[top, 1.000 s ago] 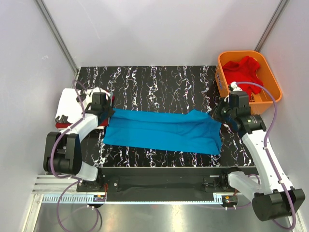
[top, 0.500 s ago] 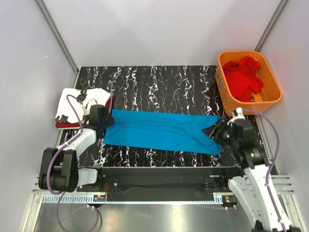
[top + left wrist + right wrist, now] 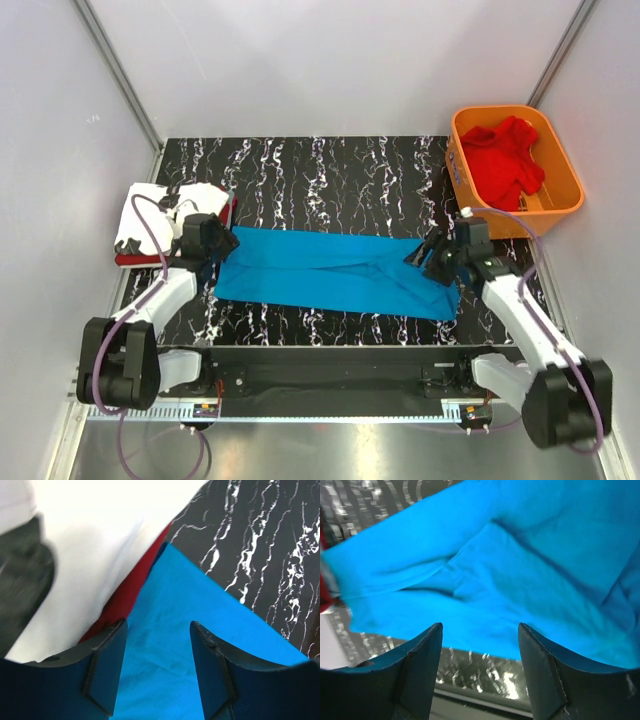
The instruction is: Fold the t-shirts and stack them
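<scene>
1. Top external view: the blue t-shirt (image 3: 335, 270) lies flat on the black table (image 3: 330, 165). It makes a long strip going from left to right.
2. The left claw (image 3: 222, 245) is over the left end of the blue t-shirt. In the left wrist view its two fingers (image 3: 107, 670) are apart. Nothing is held between them, and only blue cloth shows in the gap.
3. The right claw (image 3: 425, 255) is over the right end of the blue t-shirt. Its fingers are wide apart too, and it holds nothing.
4. I cannot tell if either claw touches the cloth.
5. The white t-shirt (image 3: 150, 212) with black marks lies at the left edge of the table. It sits on top of the dark red t-shirt (image 3: 125, 260). This pile is right next to the left end of the blue one.
6. The brighter red t-shirt (image 3: 505, 160) is bunched up inside the orange basket (image 3: 468, 190), by the far right corner of the table.
</scene>
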